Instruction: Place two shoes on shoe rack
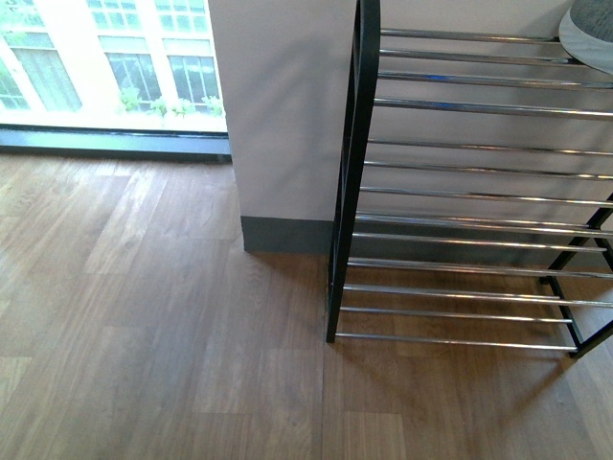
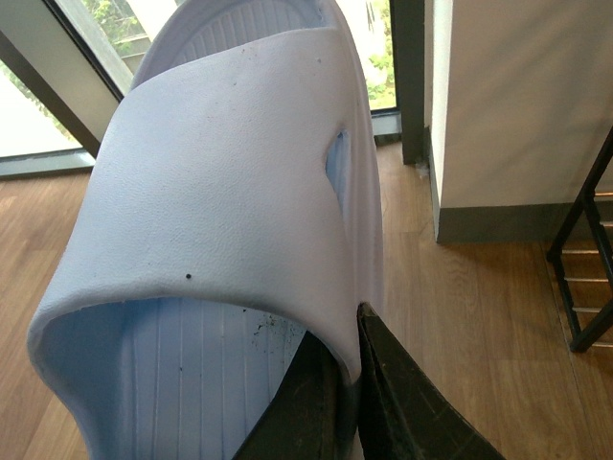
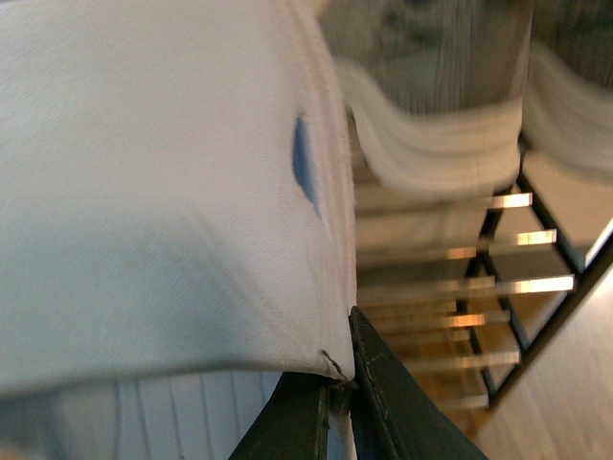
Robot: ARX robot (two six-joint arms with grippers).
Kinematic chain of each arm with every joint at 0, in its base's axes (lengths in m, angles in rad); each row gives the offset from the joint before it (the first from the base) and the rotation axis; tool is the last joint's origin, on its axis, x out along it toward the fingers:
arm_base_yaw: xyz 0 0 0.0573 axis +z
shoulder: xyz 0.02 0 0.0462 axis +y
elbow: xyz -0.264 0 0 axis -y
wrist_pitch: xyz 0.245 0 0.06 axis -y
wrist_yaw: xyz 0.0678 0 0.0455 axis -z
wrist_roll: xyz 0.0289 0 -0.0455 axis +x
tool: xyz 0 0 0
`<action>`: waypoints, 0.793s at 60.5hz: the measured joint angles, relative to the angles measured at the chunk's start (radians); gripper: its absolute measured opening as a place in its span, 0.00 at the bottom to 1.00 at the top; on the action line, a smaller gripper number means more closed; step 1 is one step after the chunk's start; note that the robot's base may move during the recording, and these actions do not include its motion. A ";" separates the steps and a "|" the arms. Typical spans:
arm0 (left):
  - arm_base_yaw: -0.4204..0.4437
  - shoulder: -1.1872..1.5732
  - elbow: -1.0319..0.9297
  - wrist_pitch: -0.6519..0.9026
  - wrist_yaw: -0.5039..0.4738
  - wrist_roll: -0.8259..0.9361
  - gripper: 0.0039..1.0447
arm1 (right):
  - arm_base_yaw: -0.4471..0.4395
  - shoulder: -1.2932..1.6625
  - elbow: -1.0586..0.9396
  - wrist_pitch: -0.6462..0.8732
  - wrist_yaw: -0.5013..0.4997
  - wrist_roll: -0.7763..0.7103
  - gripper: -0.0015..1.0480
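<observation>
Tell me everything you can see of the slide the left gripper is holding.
The slide is pale blue, of matte, finely textured rubber-like material, with one broad strap arching over a ribbed footbed. A small slot is cut in the strap's side, and dark specks of dirt lie on the footbed and strap. The left gripper is shut on the strap's edge, one finger inside and one outside. It is held above the wooden floor; nothing else touches it. The shoe rack stands off to one side.

The place looks like a home entryway or living space: wood-plank floor (image 1: 144,316), a plain pale wall (image 1: 283,105) with dark skirting, tall windows (image 1: 105,57) showing greenery, and a shoe rack (image 1: 460,201) against the wall.
</observation>
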State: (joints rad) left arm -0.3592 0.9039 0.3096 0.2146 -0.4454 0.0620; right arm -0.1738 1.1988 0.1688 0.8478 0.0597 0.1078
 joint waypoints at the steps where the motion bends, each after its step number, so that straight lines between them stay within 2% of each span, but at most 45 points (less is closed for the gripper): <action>1: 0.000 0.000 0.000 0.000 0.000 0.000 0.02 | 0.002 -0.009 0.007 -0.002 0.000 -0.002 0.01; 12: 0.000 0.000 0.000 0.000 -0.001 0.000 0.02 | 0.046 -0.048 0.146 -0.140 -0.005 -0.081 0.01; 29: 0.000 0.000 0.000 0.000 0.000 0.000 0.02 | 0.125 0.126 0.488 -0.388 -0.093 -0.185 0.01; 48: 0.000 0.000 0.000 0.000 0.000 0.000 0.02 | 0.129 0.427 0.875 -0.680 -0.162 -0.188 0.01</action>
State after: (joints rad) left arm -0.3592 0.9039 0.3092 0.2146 -0.4458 0.0620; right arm -0.0444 1.6260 1.0439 0.1680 -0.1020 -0.0799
